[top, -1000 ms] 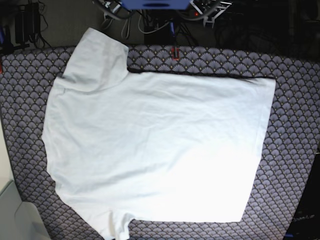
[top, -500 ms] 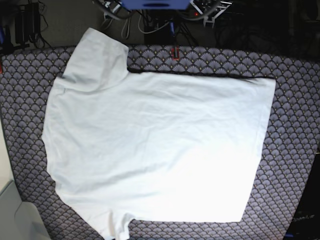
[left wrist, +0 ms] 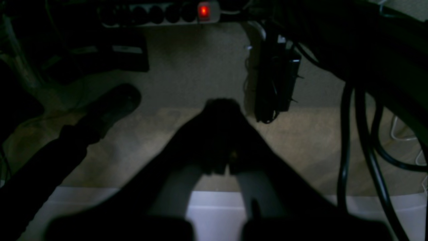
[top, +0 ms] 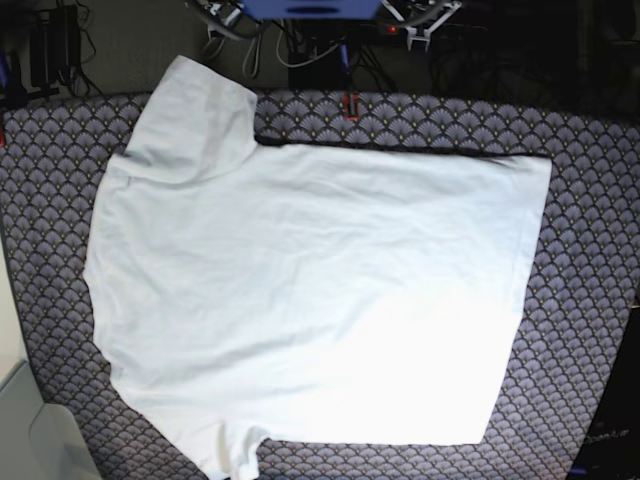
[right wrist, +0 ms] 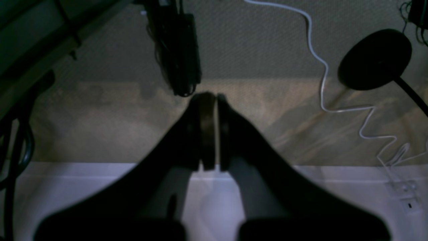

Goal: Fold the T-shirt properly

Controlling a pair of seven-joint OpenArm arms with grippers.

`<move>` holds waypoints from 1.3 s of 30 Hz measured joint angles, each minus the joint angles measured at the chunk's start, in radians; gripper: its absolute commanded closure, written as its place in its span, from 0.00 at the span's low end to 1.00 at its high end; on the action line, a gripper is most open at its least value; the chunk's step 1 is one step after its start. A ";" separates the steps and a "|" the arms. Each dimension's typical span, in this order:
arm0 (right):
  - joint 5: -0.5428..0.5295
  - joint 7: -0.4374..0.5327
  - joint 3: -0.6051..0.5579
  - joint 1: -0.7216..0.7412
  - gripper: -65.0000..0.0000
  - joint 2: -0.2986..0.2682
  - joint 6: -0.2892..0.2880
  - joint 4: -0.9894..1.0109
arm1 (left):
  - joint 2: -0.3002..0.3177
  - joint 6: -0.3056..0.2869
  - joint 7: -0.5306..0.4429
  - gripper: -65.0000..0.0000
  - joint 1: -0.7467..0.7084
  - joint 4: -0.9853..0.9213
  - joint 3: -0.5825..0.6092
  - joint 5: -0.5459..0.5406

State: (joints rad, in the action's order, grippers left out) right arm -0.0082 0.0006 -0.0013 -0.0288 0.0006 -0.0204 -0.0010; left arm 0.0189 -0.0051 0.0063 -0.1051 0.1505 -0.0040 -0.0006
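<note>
Cloth of purple-grey scallop pattern [top: 590, 250] covers the table, and on it a plain white short-sleeved T-shirt [top: 310, 300] lies spread flat, unfolded, sleeves toward the base view's left, one sleeve at the far edge, the other at the near edge, hem to the right. Neither arm touches it. Off the table, over beige floor [right wrist: 100, 117], the dark right gripper [right wrist: 210, 130] is clenched on nothing; the dark left gripper [left wrist: 222, 140], below a power strip's red light [left wrist: 203, 11], is likewise closed and empty.
</note>
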 measured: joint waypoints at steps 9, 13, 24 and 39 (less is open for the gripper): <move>0.000 0.000 0.000 0.000 1.00 0.000 0.000 0.000 | 0.000 0.000 0.000 1.00 0.000 0.000 0.000 0.000; 0.000 0.001 0.000 -0.002 1.00 0.000 0.000 0.000 | 0.000 0.000 0.000 1.00 0.000 0.000 0.000 0.000; 0.002 0.245 -0.006 -0.344 1.00 -0.041 0.011 -0.319 | 0.035 0.002 0.016 1.00 -0.271 0.344 0.003 0.000; 0.003 0.244 0.000 -0.820 1.00 -0.134 0.011 -1.202 | 0.134 -0.003 0.006 1.00 -0.692 1.216 -0.002 -0.030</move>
State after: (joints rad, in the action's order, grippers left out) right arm -0.0051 0.2447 -0.0010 -0.8490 -0.1337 -0.0090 -1.2034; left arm 0.1532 -0.0082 0.0120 -0.7975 1.3666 -0.0059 -0.0303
